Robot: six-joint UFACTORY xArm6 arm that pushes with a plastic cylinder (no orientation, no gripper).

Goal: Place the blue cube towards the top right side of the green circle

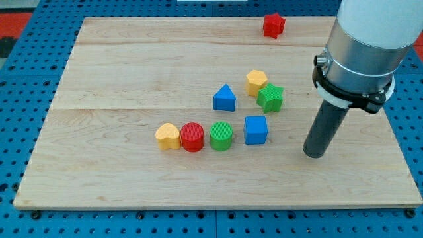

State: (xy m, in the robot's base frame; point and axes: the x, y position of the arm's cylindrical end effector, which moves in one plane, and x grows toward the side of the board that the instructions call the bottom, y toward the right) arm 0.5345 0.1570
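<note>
The blue cube (256, 129) sits on the wooden board just right of the green circle (221, 135), with a small gap between them. My tip (315, 154) rests on the board to the right of the blue cube and slightly lower in the view, clearly apart from it. The rod rises from the tip to the arm's grey body at the view's top right.
A red circle (192, 137) and a yellow heart-like block (168, 136) line up left of the green circle. A blue triangle (225, 98), a yellow hexagon (256, 82) and a green star (270, 98) lie above. A red star (273, 25) sits near the top edge.
</note>
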